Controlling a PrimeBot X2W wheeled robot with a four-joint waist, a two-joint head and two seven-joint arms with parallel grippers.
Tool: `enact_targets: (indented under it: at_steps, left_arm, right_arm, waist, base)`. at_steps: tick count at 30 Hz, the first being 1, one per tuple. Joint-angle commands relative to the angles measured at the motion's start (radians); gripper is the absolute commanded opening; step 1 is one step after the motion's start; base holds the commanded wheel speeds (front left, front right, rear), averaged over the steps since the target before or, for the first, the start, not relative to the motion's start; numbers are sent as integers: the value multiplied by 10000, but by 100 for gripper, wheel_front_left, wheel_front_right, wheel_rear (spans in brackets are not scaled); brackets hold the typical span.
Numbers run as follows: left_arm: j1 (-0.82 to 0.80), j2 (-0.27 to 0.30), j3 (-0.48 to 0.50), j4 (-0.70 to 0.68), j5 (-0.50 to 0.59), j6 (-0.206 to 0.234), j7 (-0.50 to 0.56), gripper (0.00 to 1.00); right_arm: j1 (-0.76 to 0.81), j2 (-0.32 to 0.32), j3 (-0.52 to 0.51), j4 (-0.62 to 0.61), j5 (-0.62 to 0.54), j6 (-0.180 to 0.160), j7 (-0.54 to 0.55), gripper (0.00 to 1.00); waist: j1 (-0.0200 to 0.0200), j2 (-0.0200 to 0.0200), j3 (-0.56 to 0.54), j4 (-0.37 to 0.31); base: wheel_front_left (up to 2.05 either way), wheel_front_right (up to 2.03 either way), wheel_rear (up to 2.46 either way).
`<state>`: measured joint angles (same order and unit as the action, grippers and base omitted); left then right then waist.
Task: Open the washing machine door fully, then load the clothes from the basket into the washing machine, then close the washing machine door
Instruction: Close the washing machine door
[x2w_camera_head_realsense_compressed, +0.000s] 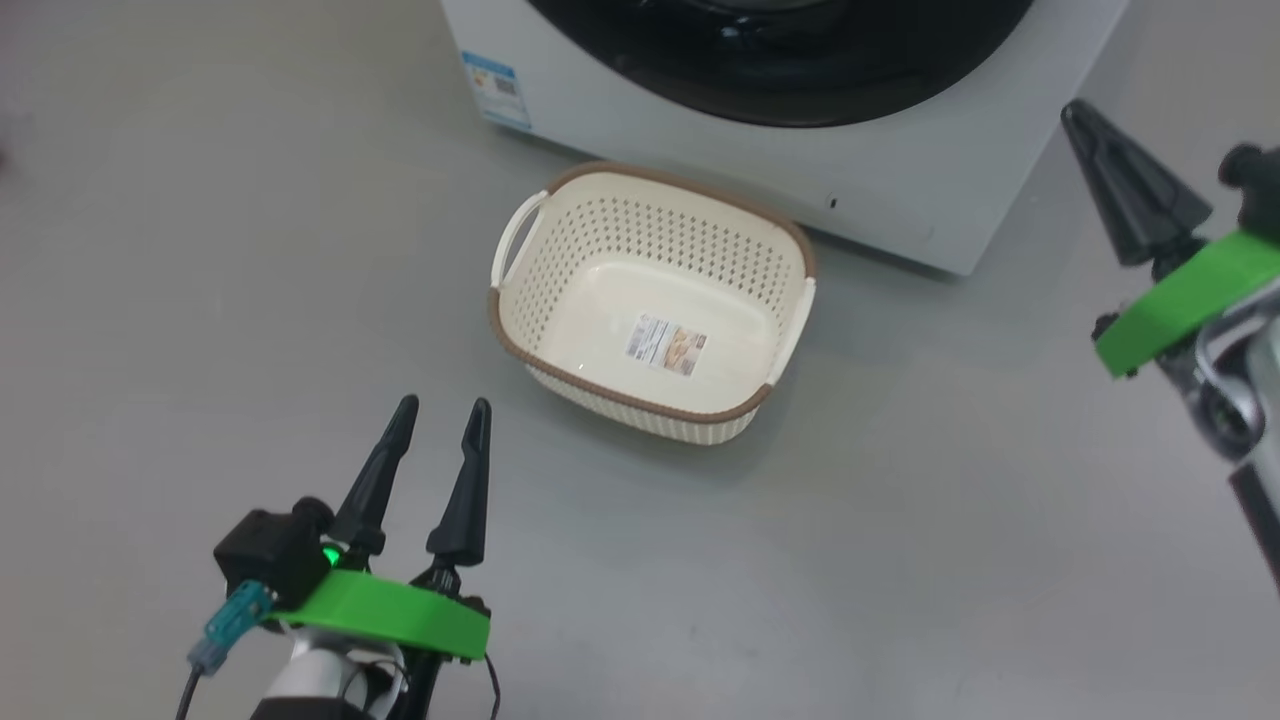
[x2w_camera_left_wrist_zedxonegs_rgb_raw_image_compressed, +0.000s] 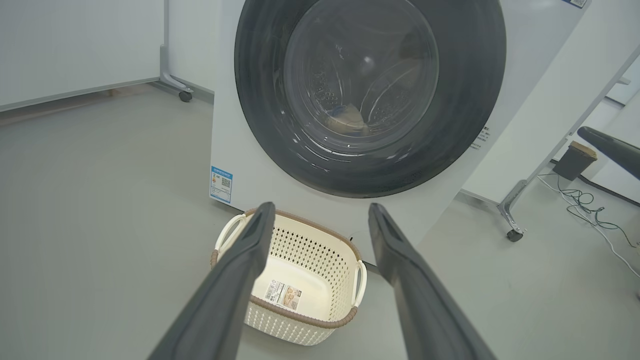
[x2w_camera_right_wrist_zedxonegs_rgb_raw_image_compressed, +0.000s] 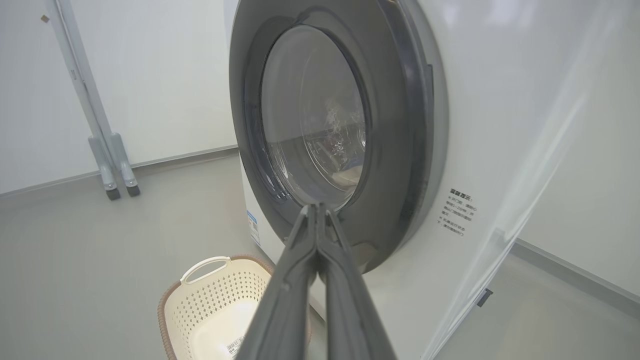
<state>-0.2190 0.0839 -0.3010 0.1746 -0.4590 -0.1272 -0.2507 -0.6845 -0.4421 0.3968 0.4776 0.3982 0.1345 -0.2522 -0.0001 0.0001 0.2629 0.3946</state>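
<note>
The right gripper has its two dark fingers pressed together, and it holds nothing. Its tips stand in front of the washing machine, over the lower edge of the glass in the washing machine door; contact cannot be told. The door lies flush against the machine's front. The basket sits on the floor just before the machine's lower left corner, below its blue sticker. A grey stand is well left of the machine.

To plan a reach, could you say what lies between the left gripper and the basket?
Just bare floor separates the left gripper from the basket, in the head view.
</note>
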Motion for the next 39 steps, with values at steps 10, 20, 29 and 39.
enact_targets:
  at_steps: [10,20,29,39]
  left_arm:
    - [724,602,465,-113,374,-35,-111,100]
    - [1419,705,543,-169,487,-35,-111,100]
    - [1525,659,913,-345,608,-35,-111,100]
    - [1714,553,1243,-369,719,-35,-111,100]
  right_arm:
    - [3532,920,-1526,-1845,-631,-38,-94,0]
    - [5764,1732,-3289,-3186,-1188,-38,-95,9]
    - [7240,2795,-4712,-4069,-1781,-38,-95,0]
    - [7604,3194,-5227,-4258,-2100,-38,-95,100]
  waist:
    - [1,-1,-2306,-2214]
    - [1,-1,-2889,-3228]
    - [1,-1,-2968,-3783]
    - [1,-1,-2977,-3938]
  base:
    - [0,0,0]
    - [0,0,0]
    - [0,0,0]
    - [0,0,0]
